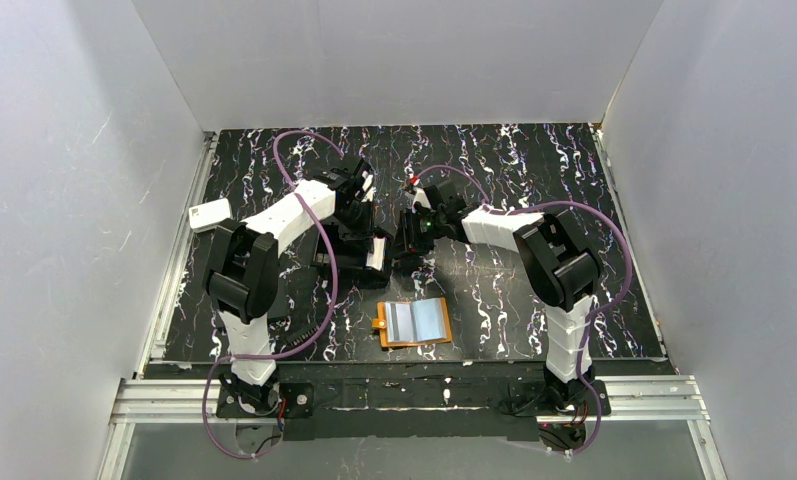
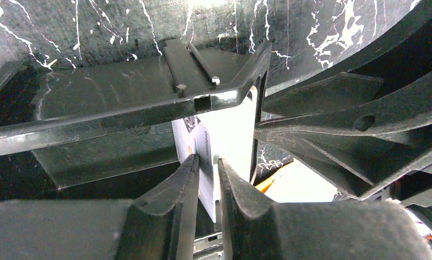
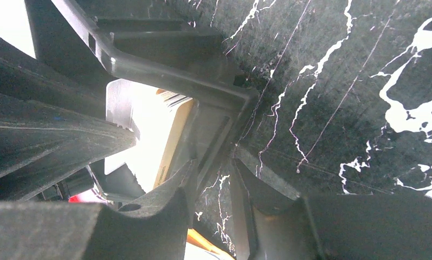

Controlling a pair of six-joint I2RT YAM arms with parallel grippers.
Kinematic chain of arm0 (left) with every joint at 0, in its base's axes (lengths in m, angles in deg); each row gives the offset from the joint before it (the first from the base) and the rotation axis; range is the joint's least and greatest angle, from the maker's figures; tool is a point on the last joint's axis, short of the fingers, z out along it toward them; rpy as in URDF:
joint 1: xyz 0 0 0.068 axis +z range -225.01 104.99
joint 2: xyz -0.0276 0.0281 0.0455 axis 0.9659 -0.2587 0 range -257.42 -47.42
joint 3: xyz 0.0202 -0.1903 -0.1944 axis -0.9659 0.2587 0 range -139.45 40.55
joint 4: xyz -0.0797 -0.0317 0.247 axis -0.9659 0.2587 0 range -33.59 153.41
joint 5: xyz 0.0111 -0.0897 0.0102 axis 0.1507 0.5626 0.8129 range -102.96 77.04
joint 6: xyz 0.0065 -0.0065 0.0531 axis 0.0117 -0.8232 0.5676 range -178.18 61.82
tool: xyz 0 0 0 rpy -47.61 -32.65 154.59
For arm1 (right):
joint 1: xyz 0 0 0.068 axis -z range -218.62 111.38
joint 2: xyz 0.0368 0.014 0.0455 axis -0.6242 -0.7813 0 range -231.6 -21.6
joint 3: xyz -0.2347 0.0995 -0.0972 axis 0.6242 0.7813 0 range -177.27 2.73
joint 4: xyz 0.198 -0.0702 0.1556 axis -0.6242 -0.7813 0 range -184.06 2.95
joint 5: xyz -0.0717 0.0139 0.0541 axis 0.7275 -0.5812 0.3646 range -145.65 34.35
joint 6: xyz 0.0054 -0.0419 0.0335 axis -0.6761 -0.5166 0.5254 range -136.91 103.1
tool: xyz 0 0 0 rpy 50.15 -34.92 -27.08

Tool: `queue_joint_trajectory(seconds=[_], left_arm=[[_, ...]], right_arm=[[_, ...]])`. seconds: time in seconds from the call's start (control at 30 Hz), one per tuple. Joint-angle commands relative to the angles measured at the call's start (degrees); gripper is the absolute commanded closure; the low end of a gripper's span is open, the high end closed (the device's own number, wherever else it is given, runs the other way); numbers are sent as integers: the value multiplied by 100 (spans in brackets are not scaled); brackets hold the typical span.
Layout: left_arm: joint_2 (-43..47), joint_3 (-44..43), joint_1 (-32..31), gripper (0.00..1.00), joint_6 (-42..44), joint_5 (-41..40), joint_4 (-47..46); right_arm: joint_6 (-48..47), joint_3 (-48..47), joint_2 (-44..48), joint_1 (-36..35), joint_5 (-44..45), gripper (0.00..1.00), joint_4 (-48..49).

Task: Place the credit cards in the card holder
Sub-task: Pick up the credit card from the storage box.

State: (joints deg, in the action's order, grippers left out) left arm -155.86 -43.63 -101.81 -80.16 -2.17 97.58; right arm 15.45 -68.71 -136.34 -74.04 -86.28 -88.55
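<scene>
Left gripper [image 2: 208, 165]: we see its jaws slightly open around the lower edge of a white card, not yet pinching it between the two fingertips.
Credit cards [image 2: 227, 127]: we find them standing on edge as a small pale stack inside the black tray [image 2: 121, 111], against its corner wall; the card nearest the left wrist camera carries small dark print.
Right gripper [image 3: 213, 165]: its fingers stand a little apart at the tray's outer corner, with the tray wall running between them; we cannot tell whether they clamp it.
Card holder [image 1: 414, 322]: we see it lying open and flat on the table [image 1: 534, 170], orange-tan border up and pale pockets showing, its small tab on the left; it sits nearer the arm bases than the tray, apart from both grippers.
Arms: from the top view we see both reaching inward, meeting over the tray at mid-table.
White box [image 1: 210, 214]: it rests at the table's left edge, well apart from the tray.
</scene>
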Motion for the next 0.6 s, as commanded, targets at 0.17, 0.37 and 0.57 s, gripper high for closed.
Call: queue_joint_trajectory(seconds=[0.17,0.37,0.57], left_arm=[[174,-153,-61,100,-7,465,-108],[289,-151,-67,100,-8,342,-74],[442,-368,-62,100,-105,291,257]], right_arm=[[-10,-195,-23,-70,-74,63,220],[-2,-195,-23,-79,-74,63,220],[-2,-204,-31,-79,-52,63,224]])
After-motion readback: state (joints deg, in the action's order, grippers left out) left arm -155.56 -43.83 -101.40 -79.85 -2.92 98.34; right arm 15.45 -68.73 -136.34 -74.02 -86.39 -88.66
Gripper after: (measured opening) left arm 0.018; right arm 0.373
